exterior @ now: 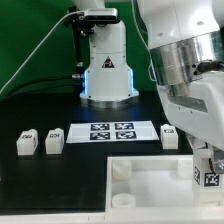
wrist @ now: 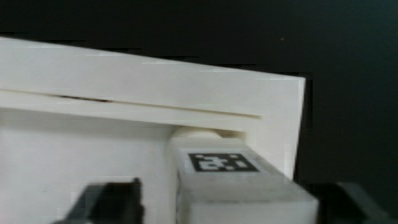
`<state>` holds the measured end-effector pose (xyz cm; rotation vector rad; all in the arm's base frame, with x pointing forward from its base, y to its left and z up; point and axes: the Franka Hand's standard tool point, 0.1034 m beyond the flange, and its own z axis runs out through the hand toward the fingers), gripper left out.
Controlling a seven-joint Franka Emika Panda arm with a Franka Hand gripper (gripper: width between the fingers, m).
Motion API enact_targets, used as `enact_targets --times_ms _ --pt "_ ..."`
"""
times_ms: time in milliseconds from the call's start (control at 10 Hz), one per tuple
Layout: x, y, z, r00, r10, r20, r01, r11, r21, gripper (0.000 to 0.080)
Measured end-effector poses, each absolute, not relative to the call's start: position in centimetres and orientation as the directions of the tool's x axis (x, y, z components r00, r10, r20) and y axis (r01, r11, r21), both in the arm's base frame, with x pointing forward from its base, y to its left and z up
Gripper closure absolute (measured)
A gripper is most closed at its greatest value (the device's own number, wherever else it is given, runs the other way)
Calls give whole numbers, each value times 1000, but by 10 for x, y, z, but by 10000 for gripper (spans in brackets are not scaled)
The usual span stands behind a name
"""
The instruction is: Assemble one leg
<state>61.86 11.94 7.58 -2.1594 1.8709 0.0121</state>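
A leg (exterior: 211, 179), a small white post with a square marker, stands upright at the corner of the white tray (exterior: 150, 182) on the exterior view's right. In the wrist view this leg (wrist: 224, 170) rises from a round corner socket (wrist: 214, 128) of the tray (wrist: 107, 120). My gripper (exterior: 208, 165) hangs straight over it. Its two dark fingers (wrist: 111, 202) stand on either side of the leg with a gap on the left side only, so the gripper (wrist: 228, 198) is open around it.
Two more legs (exterior: 26, 143) (exterior: 54, 141) lie in a row at the exterior view's left, and a third (exterior: 169, 136) lies right of the marker board (exterior: 110, 131). The robot base (exterior: 106, 70) rises behind the marker board.
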Motion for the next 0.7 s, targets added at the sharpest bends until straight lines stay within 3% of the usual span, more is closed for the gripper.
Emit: enact_targets --times_ms 100,200,500,600,700 --pt "617 122 76 339 -929 -148 -929 -306 -207 188" --pt "619 124 79 499 -860 -106 -857 -471 -209 188" --pt "620 124 80 711 -702 -41 -692 -687 -222 151" --pt "620 123 80 808 -589 -5 -577 -789 -211 151" --pt "624 122 82 909 -415 43 -404 -901 -159 150"
